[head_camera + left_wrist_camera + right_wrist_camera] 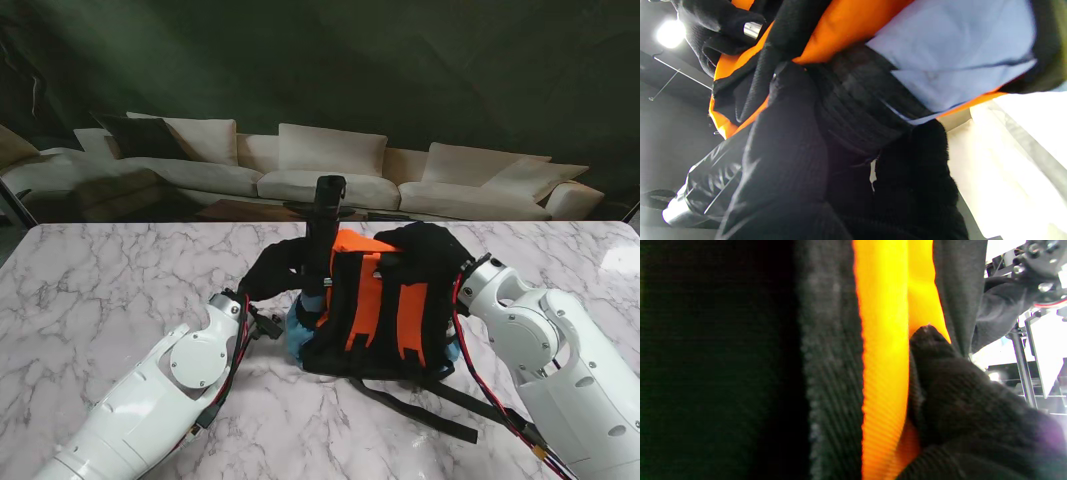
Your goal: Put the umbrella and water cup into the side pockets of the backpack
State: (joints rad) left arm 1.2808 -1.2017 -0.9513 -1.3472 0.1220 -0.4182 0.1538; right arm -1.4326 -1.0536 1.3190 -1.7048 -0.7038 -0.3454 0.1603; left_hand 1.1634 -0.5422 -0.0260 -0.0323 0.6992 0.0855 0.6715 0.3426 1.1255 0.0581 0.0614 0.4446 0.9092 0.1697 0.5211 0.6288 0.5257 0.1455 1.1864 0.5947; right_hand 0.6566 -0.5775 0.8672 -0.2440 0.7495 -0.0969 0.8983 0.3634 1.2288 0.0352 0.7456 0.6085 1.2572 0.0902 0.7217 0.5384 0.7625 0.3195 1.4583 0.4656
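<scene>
both gloved hands work the orange backpack (pixel 385 300) at frame centre. left hand (pixel 275 268) grips the black umbrella (pixel 322 225), upright at its left pocket; right hand (pixel 432 245) clamps the pack's top. next: push down. cup unseen.

The backpack (pixel 385 305) is stood on the table (pixel 110 290) between both hands: left hand (pixel 275 270) at its left side, right hand (pixel 432 248) on top. The umbrella (pixel 322 225) is held upright beside the left hand.
</scene>
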